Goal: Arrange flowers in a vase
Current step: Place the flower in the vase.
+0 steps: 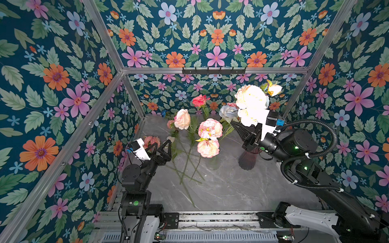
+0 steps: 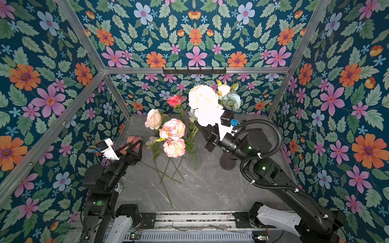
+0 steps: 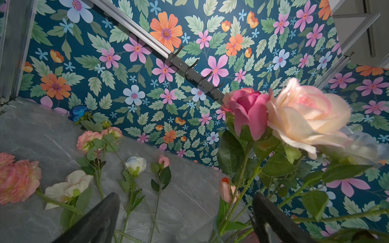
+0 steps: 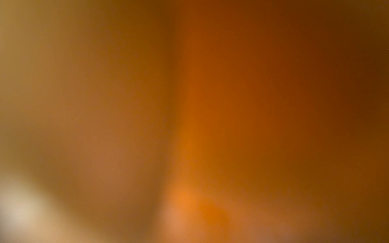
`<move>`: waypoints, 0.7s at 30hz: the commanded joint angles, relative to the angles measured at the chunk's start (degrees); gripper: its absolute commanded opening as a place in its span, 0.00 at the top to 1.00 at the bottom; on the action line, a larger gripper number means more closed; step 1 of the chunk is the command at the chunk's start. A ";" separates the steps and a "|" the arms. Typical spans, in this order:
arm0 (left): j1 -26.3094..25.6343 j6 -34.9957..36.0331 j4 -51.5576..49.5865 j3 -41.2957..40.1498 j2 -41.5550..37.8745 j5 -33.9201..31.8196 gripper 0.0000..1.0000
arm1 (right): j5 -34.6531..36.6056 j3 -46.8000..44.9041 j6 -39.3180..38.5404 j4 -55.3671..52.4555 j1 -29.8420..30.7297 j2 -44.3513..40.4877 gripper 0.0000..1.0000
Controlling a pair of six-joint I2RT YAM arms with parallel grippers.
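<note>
The left gripper [image 1: 162, 143] is wide open and holds nothing. Its two black fingers [image 3: 99, 218] stick out with a big gap between them. Right in front of its tips, loose flowers [image 3: 135, 165] lie flat on the grey table [image 1: 227, 189]: a white bud, a little pink bud, some pink ones and a big peach one off to one side. Far past them, by the wall, lies one blue flower [image 3: 78, 112]. Long green stems [image 1: 186, 168] cross each other on the table just beside this gripper. Next to it, on the side toward the other arm, a clear vase [image 2: 193, 157] stands upright with flowers already in it. A peach rose [image 3: 305, 117] and a pink rose [image 3: 247, 111] from that bunch stand tall above the open fingers. The right gripper [image 1: 232, 123] is squeezed tight and points up and away from its arm. A big white flower [image 1: 250, 101] sits just above its tip, very bright in the light (so bright that its petals melt together). I cannot tell if its stem is pinched in the jaws, because the stem is hidden. A dark vase [image 1: 247, 161] stands right below this gripper. The right wrist view shows only an orange blur.
</note>
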 commanded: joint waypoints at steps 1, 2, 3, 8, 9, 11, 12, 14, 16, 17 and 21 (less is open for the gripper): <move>0.04 0.62 1.04 -0.08 0.07 1.23 0.01 | -0.55 -1.01 2.00 2.35 0.10 0.14 1.00; 0.04 0.59 1.08 -0.17 -0.02 1.32 0.00 | -0.39 -1.77 2.29 2.36 0.07 0.01 1.00; -0.01 0.51 1.27 -0.47 -0.03 1.54 0.00 | -0.03 -2.64 2.63 2.18 0.08 -0.22 1.00; 0.04 0.23 2.08 -1.65 0.42 2.97 0.01 | 1.27 -9.43 4.79 3.14 0.07 -1.89 1.00; 0.04 0.15 2.26 -1.88 0.47 3.24 0.01 | 1.51 -10.94 4.99 3.29 0.10 -2.21 1.00; 0.04 0.05 2.61 -2.19 0.51 3.77 0.00 | 1.99 -14.37 5.53 4.48 0.07 -2.78 1.00; -0.01 0.06 2.83 -2.28 0.62 4.32 0.01 | 2.21 -15.66 5.71 4.53 0.10 -2.89 1.00; 0.04 0.18 2.88 -2.37 1.08 4.91 0.01 | 2.91 -17.76 6.44 4.52 0.03 -2.80 1.00; 0.04 0.06 3.00 -2.67 1.30 5.38 0.01 | 3.76 -20.21 7.19 4.85 0.05 -2.72 1.00; 0.04 0.06 3.22 -3.02 1.30 5.74 0.01 | 3.97 -21.30 7.56 4.99 0.02 -2.71 1.00; 0.04 -0.19 3.67 -3.99 1.56 6.80 0.01 | 5.15 -24.97 9.35 5.36 0.04 -2.23 1.00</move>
